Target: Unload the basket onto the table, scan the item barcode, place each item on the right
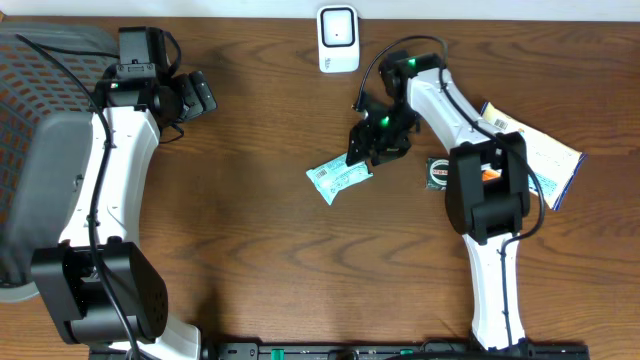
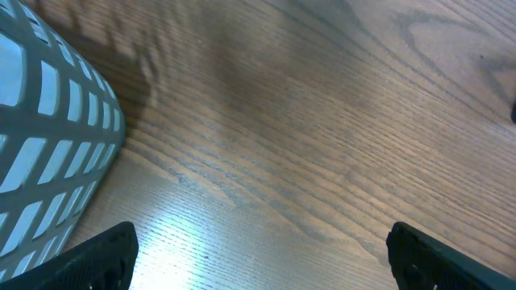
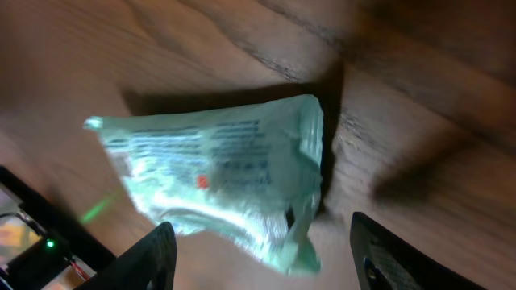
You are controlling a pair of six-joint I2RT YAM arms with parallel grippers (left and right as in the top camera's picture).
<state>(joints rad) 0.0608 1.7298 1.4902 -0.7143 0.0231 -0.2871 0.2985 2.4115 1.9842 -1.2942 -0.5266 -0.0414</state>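
The dark wooden table (image 1: 250,230) fills the view, its grain running across it, with a grey mesh basket (image 1: 30,80) off its left edge. A white scanner (image 1: 338,38) sits at the far edge, near the middle. The pale green packet (image 1: 338,178) lies flat on the wood towards the centre, printed side up, well apart from the scanner. The right gripper (image 1: 362,152) hangs over the packet's right end with its jaws apart. From the right wrist, the packet (image 3: 226,173) lies between the two fingers (image 3: 153,258), not pinched. The left gripper (image 1: 195,95) is over bare wood beside the basket, its jaws spread wide and holding nothing. On the right, beside the arm, lie a blue-and-white pouch (image 1: 550,160) and a small dark square item (image 1: 437,172).
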